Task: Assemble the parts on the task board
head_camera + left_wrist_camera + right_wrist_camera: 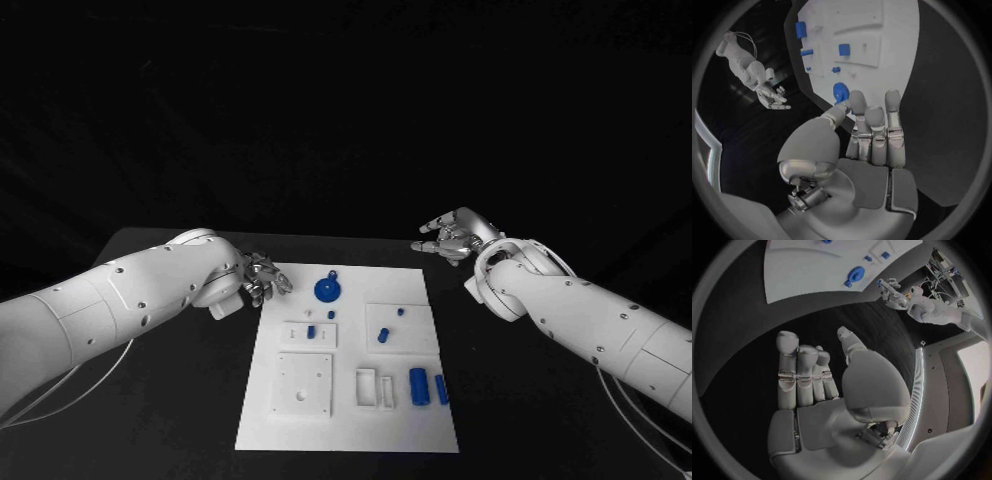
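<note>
The left hand [257, 277] hovers at the far left corner of the task board [346, 420], its arm bent in from the near left. In the left wrist view its fingers [876, 117] are curled and close together, the thumb tip close against the index fingertip and reaching toward the round blue part [841, 92]; whether the thumb tip touches that part cannot be told. Nothing lies in the palm.

The right hand [451, 236] is off the board, just beyond its far right corner, over the black table [173, 400]. Its fingers [798, 360] are bent side by side with the thumb spread away, and it has hold of nothing.

The task board lies flat in the middle of the table. The round blue part [327, 290] rests on the board near its far edge, just beside the left hand. Nearer the board's middle sits a raised square plate with a small blue peg [385, 334] on it, and left of that plate a smaller block with a tiny blue piece [312, 329]. Toward the board's near right, two blue cylinders [427, 387] lie side by side, next to a pale open slot frame [366, 386]. At the near left is a plain white square plate [304, 383].
</note>
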Controlling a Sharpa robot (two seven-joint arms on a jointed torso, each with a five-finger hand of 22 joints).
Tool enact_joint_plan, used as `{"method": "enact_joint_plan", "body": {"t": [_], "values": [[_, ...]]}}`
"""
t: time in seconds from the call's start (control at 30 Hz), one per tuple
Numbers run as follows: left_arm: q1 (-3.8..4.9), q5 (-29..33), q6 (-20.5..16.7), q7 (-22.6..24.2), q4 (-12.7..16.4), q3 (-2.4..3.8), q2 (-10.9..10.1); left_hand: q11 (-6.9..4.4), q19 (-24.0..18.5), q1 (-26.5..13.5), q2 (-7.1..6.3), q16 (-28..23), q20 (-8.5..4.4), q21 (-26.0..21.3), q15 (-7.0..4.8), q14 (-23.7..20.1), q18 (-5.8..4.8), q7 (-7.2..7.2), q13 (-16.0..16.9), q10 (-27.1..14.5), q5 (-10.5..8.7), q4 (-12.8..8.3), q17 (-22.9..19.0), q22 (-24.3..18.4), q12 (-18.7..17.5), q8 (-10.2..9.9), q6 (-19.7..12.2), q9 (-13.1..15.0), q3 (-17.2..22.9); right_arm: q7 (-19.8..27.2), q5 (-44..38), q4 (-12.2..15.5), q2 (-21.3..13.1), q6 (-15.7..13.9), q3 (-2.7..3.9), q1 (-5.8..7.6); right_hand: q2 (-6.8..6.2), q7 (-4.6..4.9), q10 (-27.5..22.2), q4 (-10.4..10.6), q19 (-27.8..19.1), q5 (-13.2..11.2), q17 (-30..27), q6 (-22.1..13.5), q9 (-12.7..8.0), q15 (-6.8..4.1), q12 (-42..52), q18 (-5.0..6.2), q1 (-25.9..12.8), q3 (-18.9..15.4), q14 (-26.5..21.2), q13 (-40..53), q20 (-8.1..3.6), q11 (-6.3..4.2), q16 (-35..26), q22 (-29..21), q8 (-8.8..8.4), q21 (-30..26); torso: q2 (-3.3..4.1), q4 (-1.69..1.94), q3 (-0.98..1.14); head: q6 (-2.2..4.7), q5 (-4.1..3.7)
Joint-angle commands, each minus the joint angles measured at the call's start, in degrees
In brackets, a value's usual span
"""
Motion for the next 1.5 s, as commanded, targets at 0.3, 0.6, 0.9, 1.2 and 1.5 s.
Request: {"method": "enact_joint_plan", "body": {"t": [0.3, 0.6, 0.9, 1.2, 1.5], "values": [[0.04, 1.24, -1.78, -3.90, 9.58, -1.10, -4.50, -0.24, 0.33, -2.36, 1.23, 0.00, 0.65, 0.60, -0.03, 1.20, 1.38, -4.78, 0.31, 1.29, 0.41, -1.45, 0.59, 1.18, -0.64, 0.15, 6.06, -0.46, 2.40, 0.14, 0.01, -0.33, -0.12, 1.17, 0.02, -0.22, 0.31, -0.07, -0.04, -0.27, 2.49, 0.29, 0.00, 0.40, 0.08, -0.30, -0.20, 0.97, -0.26, 0.43, 0.04, 0.04, -0.23, 0.13, -0.18, 3.23, 0.05, 0.09, -0.34, 0.28, 0.03, -0.84, 0.04], [-0.05, -2.75, -4.66, -5.90, 15.20, -4.09, -6.28, -0.40, 0.74, -3.72, 1.61, -0.21, 0.90, 0.88, -0.13, 1.96, 1.80, -5.12, 0.74, 2.33, 0.30, -1.40, 1.19, 1.13, -0.96, 0.15, 7.15, -0.61, 2.68, 0.20, 0.05, -0.54, 0.00, 1.36, 0.02, -0.46, 0.41, -0.07, -0.03, -0.55, 2.52, 0.81, 0.03, 0.44, 0.08, -0.31, -0.18, 0.95, -0.38, 0.59, 0.06, 0.06, -0.24, 0.12, -0.16, 3.26, 0.05, 0.20, -0.56, 0.48, 0.09, -1.28, 0.22], [-0.53, -6.36, -6.64, -6.72, 17.22, -5.88, -6.53, -0.37, 1.05, -4.18, 1.60, -0.39, 0.99, 1.18, -0.23, 2.51, 2.00, -5.28, 1.32, 2.92, 0.39, -1.43, 1.80, 1.15, -0.99, 0.18, 7.87, -0.49, 2.84, 0.23, 0.09, -0.63, 0.02, 1.42, 0.02, -0.62, 0.44, -0.08, -0.03, -0.70, 2.52, 1.07, 0.05, 0.45, 0.07, -0.32, -0.18, 0.95, -0.42, 0.67, 0.07, 0.07, -0.24, 0.11, -0.14, 3.26, 0.04, 0.19, -0.49, 0.44, 0.12, -1.35, 0.34], [-1.31, -7.66, -7.76, -6.72, 17.35, -6.22, -5.88, -0.38, 1.12, -4.49, 1.59, -0.63, 1.22, 1.37, -0.21, 2.75, 2.28, -5.31, 1.68, 3.03, 0.45, -1.65, 2.28, 1.16, -1.05, 0.15, 8.02, -0.48, 3.18, 0.26, 0.09, -0.68, 0.03, 1.44, 0.02, -0.70, 0.46, -0.07, -0.04, -0.75, 2.51, 1.19, 0.01, 0.45, 0.07, -0.32, -0.19, 0.95, -0.49, 0.69, 0.05, 0.08, -0.24, 0.11, -0.19, 3.25, 0.04, 0.14, -0.38, 0.35, 0.08, -1.45, 0.35], [-1.69, -7.96, -8.05, -6.61, 16.49, -6.25, -5.05, -0.47, 1.22, -4.60, 1.57, -0.68, 1.26, 1.58, -0.26, 3.05, 2.41, -5.39, 1.90, 3.14, 0.54, -1.87, 2.71, 1.17, -0.87, 0.18, 8.23, -0.36, 3.42, 0.28, 0.11, -0.70, 0.03, 1.44, 0.02, -0.75, 0.46, -0.07, -0.04, -0.75, 2.51, 1.19, 0.01, 0.45, 0.07, -0.32, -0.19, 0.95, -0.49, 0.69, 0.05, 0.08, -0.24, 0.11, -0.19, 3.25, 0.04, 0.14, -0.41, 0.37, 0.11, -1.52, 0.27]]}}
